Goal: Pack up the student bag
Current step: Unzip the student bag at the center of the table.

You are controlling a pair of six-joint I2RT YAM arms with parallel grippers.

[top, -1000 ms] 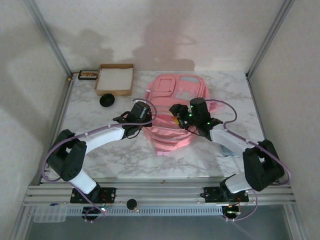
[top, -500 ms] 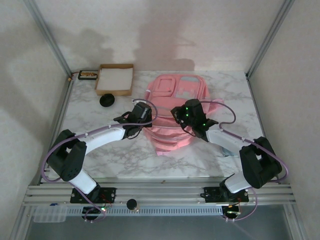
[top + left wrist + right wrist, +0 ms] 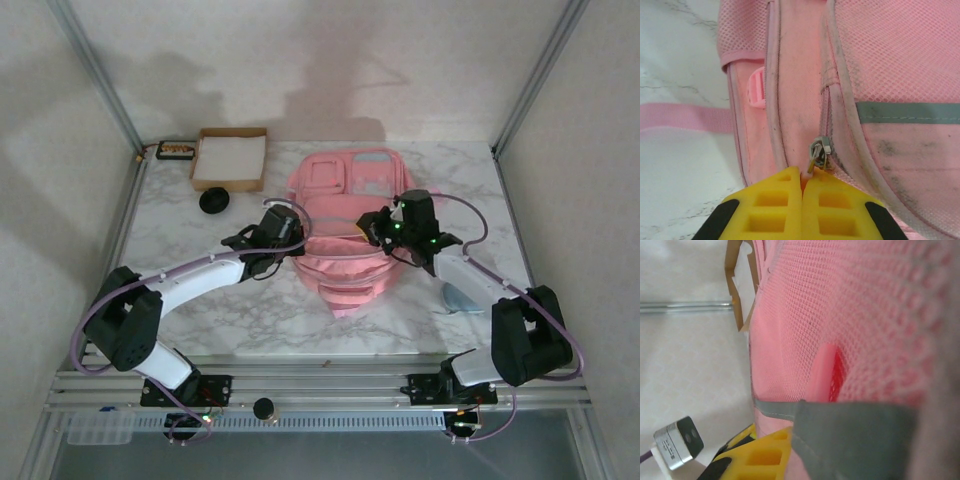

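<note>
Left gripper [image 3: 801, 176] is clamped tight on the metal zipper pull [image 3: 818, 154] of the backpack [image 3: 345, 280]. Right gripper [image 3: 372, 230] is pressed against backpack mesh and grey trim; grip cannot be told. Backpack is laid mid-table [image 3: 200, 300], between arms.

Top camera looked down from behind over the whole table [image 3: 180, 230], left wrist camera close on the zip pull [image 3: 818, 152], right wrist camera closer on mesh [image 3: 840, 300], all shared the student bag [image 3: 345, 200]
</note>
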